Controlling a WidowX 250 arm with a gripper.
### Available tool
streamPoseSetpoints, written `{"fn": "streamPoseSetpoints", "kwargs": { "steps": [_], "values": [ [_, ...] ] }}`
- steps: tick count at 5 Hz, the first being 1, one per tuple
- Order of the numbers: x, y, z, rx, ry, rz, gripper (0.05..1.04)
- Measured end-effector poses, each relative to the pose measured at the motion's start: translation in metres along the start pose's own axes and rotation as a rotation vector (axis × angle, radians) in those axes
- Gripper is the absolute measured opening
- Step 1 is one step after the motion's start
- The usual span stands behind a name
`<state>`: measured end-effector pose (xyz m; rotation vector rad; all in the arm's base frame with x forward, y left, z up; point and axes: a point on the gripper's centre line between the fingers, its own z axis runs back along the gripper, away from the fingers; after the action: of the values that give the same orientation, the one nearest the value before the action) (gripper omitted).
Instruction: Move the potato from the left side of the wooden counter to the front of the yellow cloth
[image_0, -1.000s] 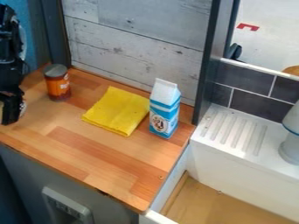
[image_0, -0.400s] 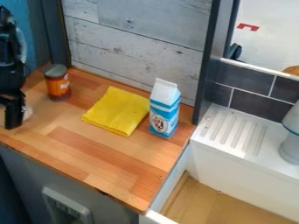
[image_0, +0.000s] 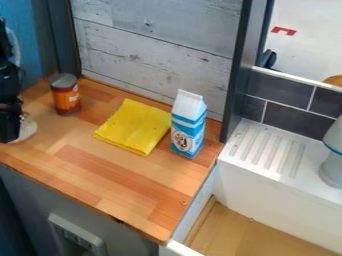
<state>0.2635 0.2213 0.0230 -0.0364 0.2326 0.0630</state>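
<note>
You cannot tell if the fingers (image_0: 9, 134) are apart or together. Just beside them is one pale, rounded thing (image_0: 28, 130), partly hidden; it is probably light, stiff and slippery, so better take its edge. Outward from the fingers, on the tabletop (image_0: 100, 172), you count one orange can (image_0: 65, 97), one yellow cloth (image_0: 135, 126), one carton (image_0: 188, 127).

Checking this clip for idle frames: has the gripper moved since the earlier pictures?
Yes. The gripper has turned slightly, almost on the spot, near the orange can, which stands where it was.
</note>
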Motion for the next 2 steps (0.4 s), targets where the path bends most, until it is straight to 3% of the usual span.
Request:
{"fn": "streamPoseSetpoints", "kwargs": {
  "steps": [2],
  "values": [
    [-0.0004, -0.0002, -0.0014, 0.001, 0.001, 0.014, 0.429]
  ]
}}
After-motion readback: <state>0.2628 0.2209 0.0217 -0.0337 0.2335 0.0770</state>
